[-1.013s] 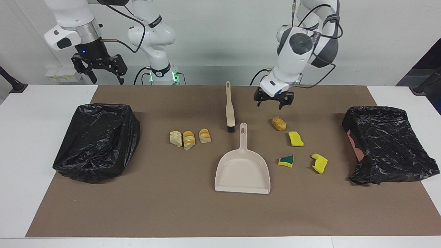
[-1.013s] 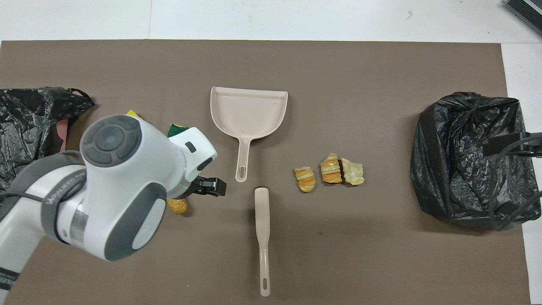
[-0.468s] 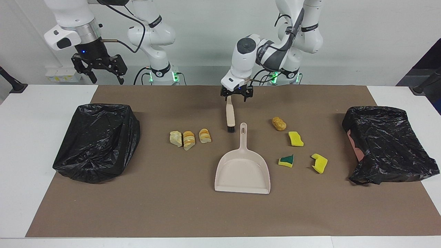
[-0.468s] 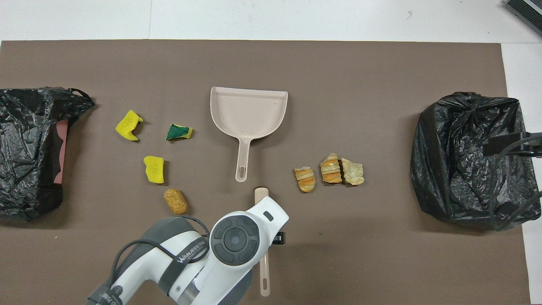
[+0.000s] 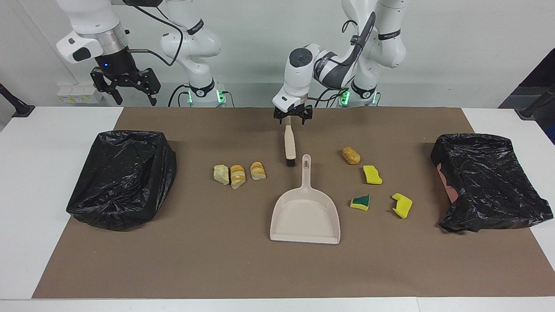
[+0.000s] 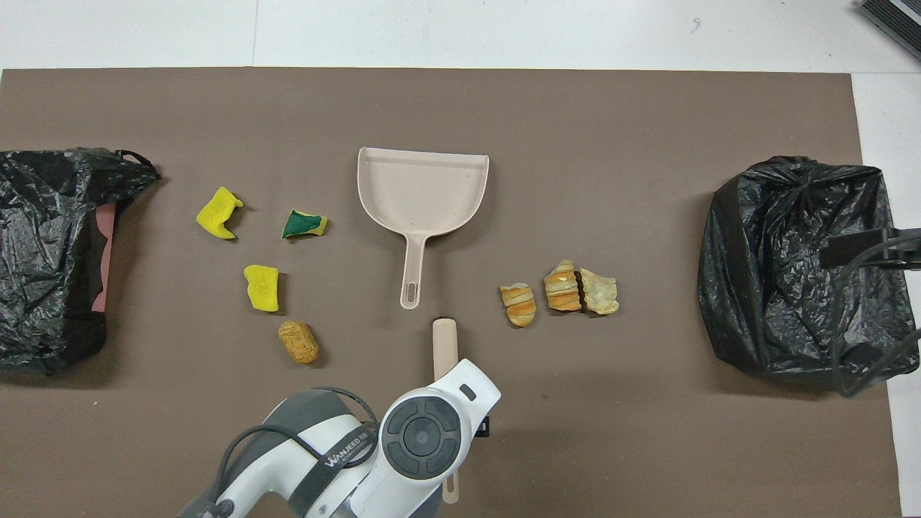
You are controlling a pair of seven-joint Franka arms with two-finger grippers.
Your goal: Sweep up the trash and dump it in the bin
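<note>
The trash lies on the brown mat. Three bread-like chunks sit toward the right arm's end. A brown lump, two yellow sponge pieces and a green one sit toward the left arm's end. The beige brush lies nearer to the robots than the beige dustpan. My left gripper is open, its fingers above the brush handle near its end. My right gripper is open and waits in the air.
A black-bagged bin stands at the right arm's end of the mat. Another black-bagged bin stands at the left arm's end. White table surrounds the mat.
My left gripper swung from above the brown lump to the brush handle, then shifted a little toward the handle's end. The right arm and all objects stayed still.
</note>
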